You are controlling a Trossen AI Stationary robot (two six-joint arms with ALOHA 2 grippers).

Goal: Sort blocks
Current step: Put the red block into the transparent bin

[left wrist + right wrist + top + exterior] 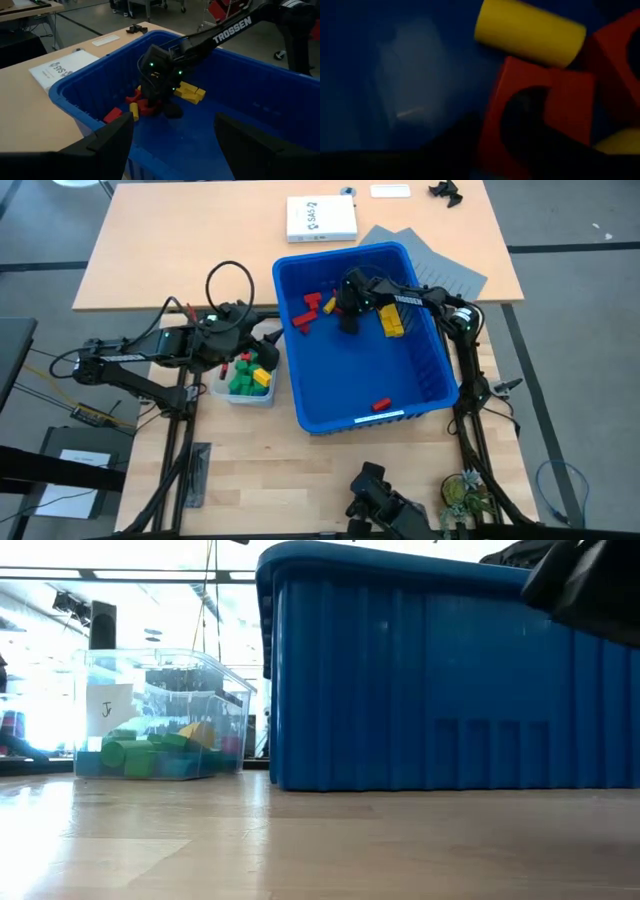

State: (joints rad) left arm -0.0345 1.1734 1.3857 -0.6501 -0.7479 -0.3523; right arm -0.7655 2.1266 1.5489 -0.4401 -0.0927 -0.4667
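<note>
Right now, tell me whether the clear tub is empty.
Not empty: the clear tub holds green, yellow and red blocks, seen from above and through its wall.

We see a large blue plastic bin point(425, 375) holding red and yellow toy blocks point(392, 320), and a small clear plastic tub point(222, 392) filled with green, yellow and red ones. The wooden table point(150, 260) is pale tan; a white booklet point(321, 219) carries dark lettering.
</note>
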